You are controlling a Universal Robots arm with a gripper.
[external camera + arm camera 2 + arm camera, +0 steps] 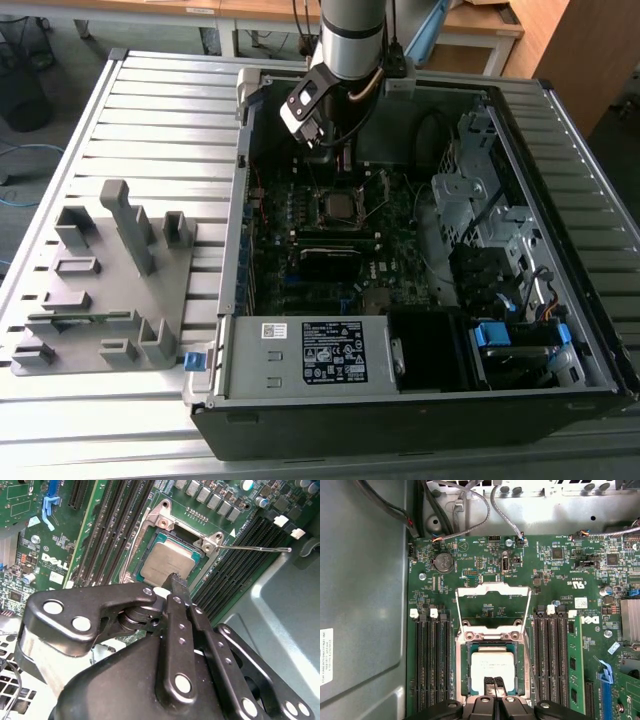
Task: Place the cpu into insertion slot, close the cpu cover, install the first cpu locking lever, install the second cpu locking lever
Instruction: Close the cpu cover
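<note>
The cpu (490,664) lies seated in the insertion slot (463,670), and the gripper (495,682) rests at its edge with jaws clenched together on nothing. Placement looks finished. The cpu cover (492,586) stands open, so closing it calls for swinging that frame down.

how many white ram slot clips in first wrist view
4: two white clips on one side of the open cpu cover, two on the other. More may be hidden at the slots' far ends.
</note>
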